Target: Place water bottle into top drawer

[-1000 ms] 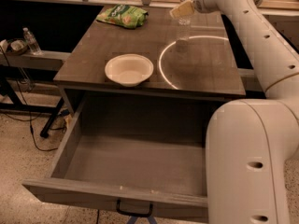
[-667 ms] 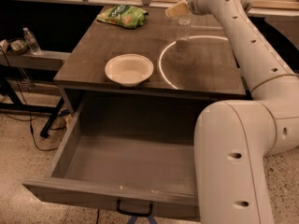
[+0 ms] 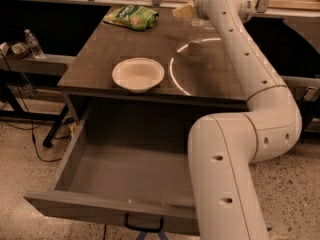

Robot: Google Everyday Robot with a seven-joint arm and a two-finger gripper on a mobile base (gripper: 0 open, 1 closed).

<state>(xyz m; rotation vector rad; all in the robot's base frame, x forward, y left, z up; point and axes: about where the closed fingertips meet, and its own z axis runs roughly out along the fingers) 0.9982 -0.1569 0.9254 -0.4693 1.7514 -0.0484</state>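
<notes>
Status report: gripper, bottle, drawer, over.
Gripper at far edge of table, by water bottle. Top drawer open, bottle not in it yet. Bowl on table between.

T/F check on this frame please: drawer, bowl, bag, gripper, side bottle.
1. The top drawer is pulled open. True.
2. The white bowl sits inside the drawer. False: it stands on the tabletop, near the front edge.
3. The gripper is at the table's far edge, right of the green bag. True.
4. The green bag lies beside the bowl at the front edge. False: it lies at the far edge.
5. A small bottle stands left of the table. True.
</notes>
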